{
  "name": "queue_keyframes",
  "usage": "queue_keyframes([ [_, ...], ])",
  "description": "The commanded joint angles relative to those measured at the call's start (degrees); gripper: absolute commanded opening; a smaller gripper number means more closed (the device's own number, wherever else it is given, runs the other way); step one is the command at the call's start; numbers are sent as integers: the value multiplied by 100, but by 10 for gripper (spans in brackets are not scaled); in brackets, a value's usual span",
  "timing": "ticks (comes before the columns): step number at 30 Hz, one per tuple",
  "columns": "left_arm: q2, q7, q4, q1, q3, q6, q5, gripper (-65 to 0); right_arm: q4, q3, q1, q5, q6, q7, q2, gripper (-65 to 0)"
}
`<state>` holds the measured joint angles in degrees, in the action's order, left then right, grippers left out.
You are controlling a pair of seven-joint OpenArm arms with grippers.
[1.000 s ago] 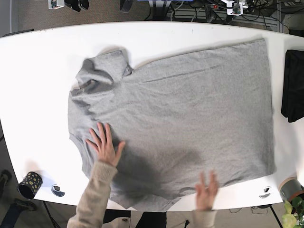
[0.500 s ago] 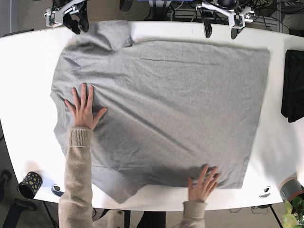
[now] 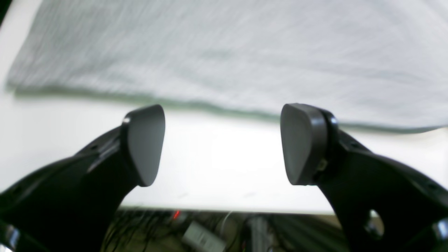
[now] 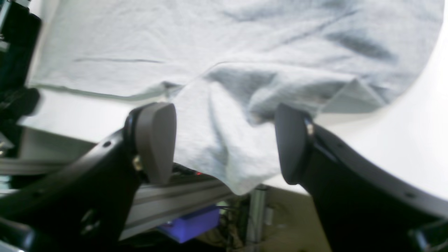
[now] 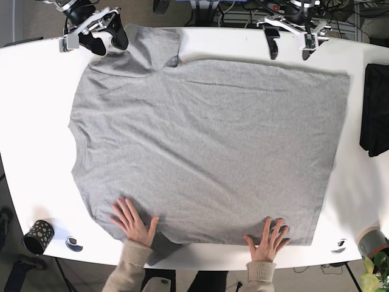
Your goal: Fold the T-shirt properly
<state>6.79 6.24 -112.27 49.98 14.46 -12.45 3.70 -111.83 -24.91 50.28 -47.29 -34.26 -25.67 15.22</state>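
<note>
The grey T-shirt (image 5: 206,146) lies spread nearly flat across the white table (image 5: 36,109), collar side toward nine o'clock and hem toward three in the base view. It looks like a soft, light knit: limp, apt to sag and wrinkle, and likely to slide on the smooth tabletop, so I judge it wants pinching at edges and corners rather than in the middle. One sleeve (image 4: 224,140) is bunched at eleven o'clock and droops over the table's far edge.

My right gripper (image 4: 224,140) hangs around that sleeve, its dark rounded pads spread wide with the fabric between them, not clamped. My left gripper (image 3: 222,143) sits at one o'clock, jaws likewise apart, over bare table just short of the shirt's straight side edge; that edge is my natural hold.

A person's two hands (image 5: 134,222) press the near edge down at six o'clock. A black cloth (image 5: 377,109) lies at three.
</note>
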Motion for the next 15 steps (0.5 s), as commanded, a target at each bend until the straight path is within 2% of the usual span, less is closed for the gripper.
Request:
queue_keyframes([
  [1, 3, -13, -65, -96, 132, -17, 38, -171, -30, -230, -57, -383, -95, -250, 47, -225],
  [6, -6, 22, -65, -167, 203, -26, 38, -171, 700, -661, -496, -1210, -121, -1297, 56, -225],
  [9, -15, 49, -65, -272, 211, -26, 38, -171, 1130, -802, -778, -1535, -121, -1824, 56, -225],
  [15, -15, 224, -65, -378, 220, -26, 38, -171, 1491, -802, -1041, -1632, -121, -2325, 47, -227],
])
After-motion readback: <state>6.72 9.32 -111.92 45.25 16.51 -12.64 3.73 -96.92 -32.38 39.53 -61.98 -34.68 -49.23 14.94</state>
